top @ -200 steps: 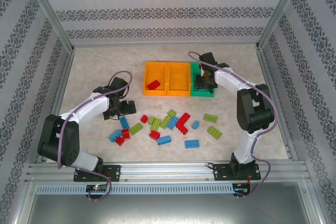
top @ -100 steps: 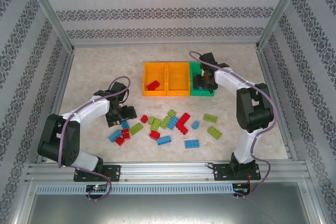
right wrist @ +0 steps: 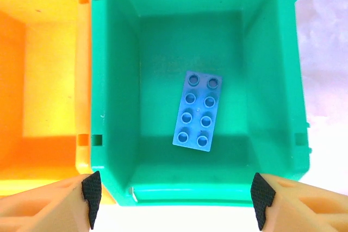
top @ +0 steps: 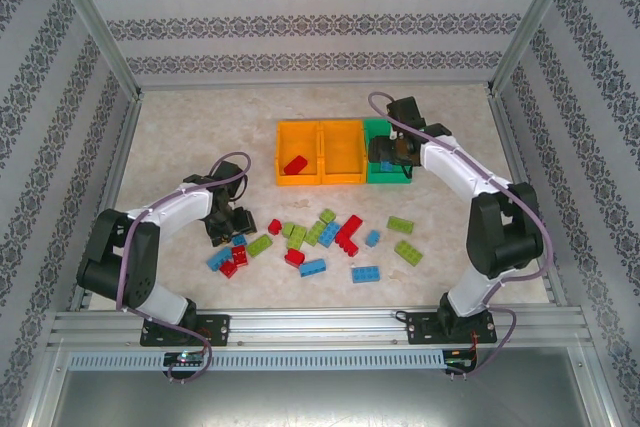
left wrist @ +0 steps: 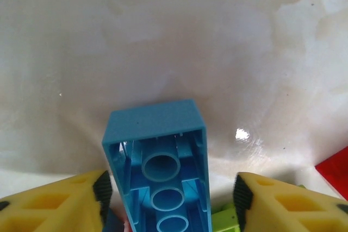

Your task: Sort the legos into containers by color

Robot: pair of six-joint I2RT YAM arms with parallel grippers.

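A blue lego (left wrist: pixel 157 134) stands on edge between the fingers of my left gripper (left wrist: pixel 169 199), hollow underside toward the camera. Both pads stand clear of it, so the gripper is open around it. From above, the left gripper (top: pixel 228 230) is down at the left end of the loose legos (top: pixel 320 232). My right gripper (right wrist: pixel 174 194) hangs open over the green container (right wrist: pixel 109 80), where a blue lego (right wrist: pixel 198 110) lies flat, studs up. From above, the right gripper (top: pixel 392 154) is at the green container (top: pixel 385 177), beside two orange containers (top: pixel 342 150).
A red lego (top: pixel 295 164) lies in the left orange container (top: pixel 284 137). Red, blue and lime legos are scattered across the middle of the table, with two lime ones (top: pixel 407 251) and a blue one (top: pixel 365 274) toward the right. Metal frame posts border the table.
My left gripper has moved nearer, onto the blue lego at the pile's left end, and its jaws have narrowed. My right gripper's jaws have widened over the green container.
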